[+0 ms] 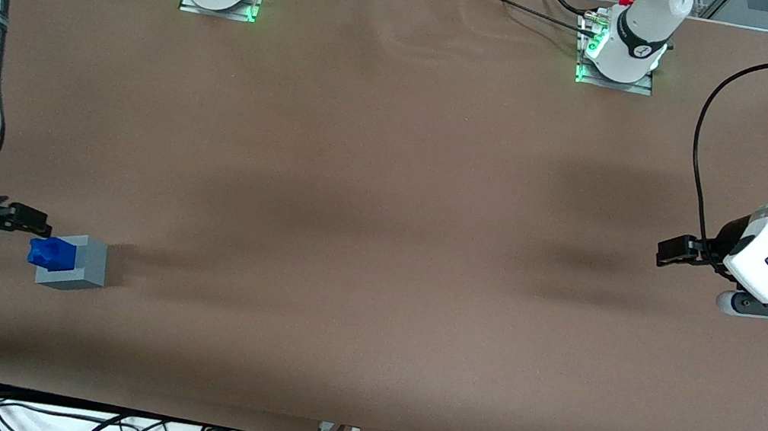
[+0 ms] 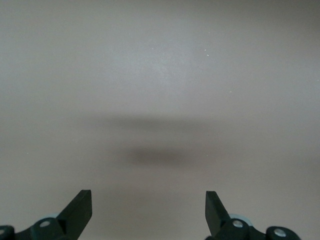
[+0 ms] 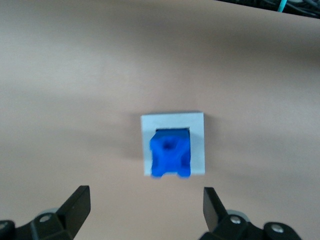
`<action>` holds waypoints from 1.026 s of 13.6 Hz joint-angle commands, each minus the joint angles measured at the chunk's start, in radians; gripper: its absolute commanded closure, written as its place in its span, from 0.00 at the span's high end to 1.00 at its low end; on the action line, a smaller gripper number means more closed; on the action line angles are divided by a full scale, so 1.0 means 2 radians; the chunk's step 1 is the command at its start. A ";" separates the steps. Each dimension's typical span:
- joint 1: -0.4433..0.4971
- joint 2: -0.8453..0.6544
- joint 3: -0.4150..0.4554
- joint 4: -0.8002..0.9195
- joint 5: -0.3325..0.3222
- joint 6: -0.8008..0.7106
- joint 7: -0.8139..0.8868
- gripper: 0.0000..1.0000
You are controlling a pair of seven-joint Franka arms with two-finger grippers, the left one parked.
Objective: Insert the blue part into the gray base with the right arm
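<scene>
Brown table [image 1: 387,193]: blue part [image 3: 170,156] is sitting in gray base [image 3: 173,144]; my gripper [image 3: 145,210], released, is hovering above, so I'm judging retreat straight up.

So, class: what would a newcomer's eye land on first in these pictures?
The bright blue part, sitting in the recess of the gray base on the brown table at the working arm's end. Right beside it hangs the black gripper, fingers open, holding nothing.
</scene>
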 commanded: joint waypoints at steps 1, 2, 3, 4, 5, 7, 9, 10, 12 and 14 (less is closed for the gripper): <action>-0.001 -0.050 0.005 0.010 0.000 -0.069 -0.004 1.00; 0.004 -0.065 0.004 0.009 -0.003 -0.090 -0.004 1.00; 0.008 -0.077 0.003 0.009 -0.008 -0.110 -0.004 1.00; 0.008 -0.080 0.003 0.009 -0.015 -0.130 -0.004 1.00; 0.008 -0.084 0.003 0.009 -0.016 -0.147 -0.004 1.00; 0.009 -0.094 0.003 0.009 -0.016 -0.166 -0.004 1.00; 0.030 -0.098 0.004 0.009 -0.050 -0.178 -0.007 1.00; 0.041 -0.107 0.009 0.006 -0.076 -0.178 -0.010 1.00; 0.050 -0.148 0.010 -0.033 -0.088 -0.165 -0.004 1.00; 0.048 -0.182 0.010 -0.066 -0.085 -0.123 -0.008 1.00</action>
